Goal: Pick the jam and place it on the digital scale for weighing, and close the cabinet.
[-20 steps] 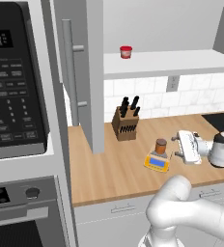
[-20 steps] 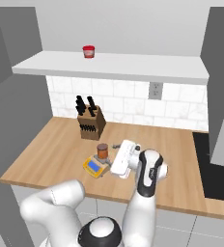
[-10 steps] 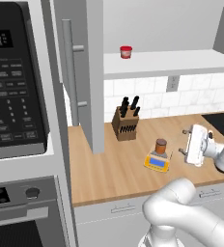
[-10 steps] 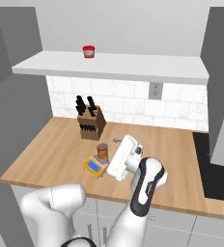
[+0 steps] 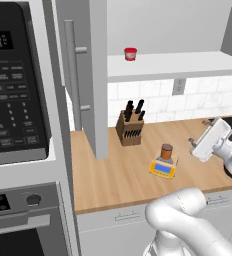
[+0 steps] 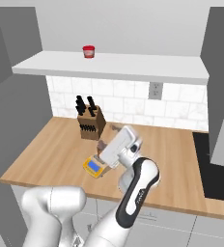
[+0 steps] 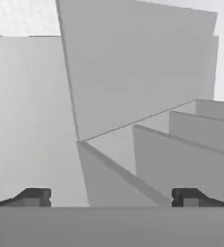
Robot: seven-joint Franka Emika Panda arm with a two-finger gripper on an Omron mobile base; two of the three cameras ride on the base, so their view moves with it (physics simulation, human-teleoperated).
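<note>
Now, left to right: cabinet [image 5: 90,75] door stands open over the counter's [image 5: 118,185] left end, handle outward. Jam [image 5: 166,151] already sits on the scale [image 5: 162,168] near the front edge. Gripper [image 7: 111,198] empty, jaws wide apart, raised to the right. Risk: swinging toward the door, the arm could clip the jar and topple it.

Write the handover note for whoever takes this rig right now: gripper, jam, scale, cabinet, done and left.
Gripper: open, holding nothing, raised above the counter to the right of the scale.
Jam: upright on the digital scale, on the wooden counter near the knife block.
Cabinet: door open, swung out over the counter; a red jar sits on the open wall shelf beside it.
Done: jam placed for weighing.
Left: close the cabinet door.
</note>
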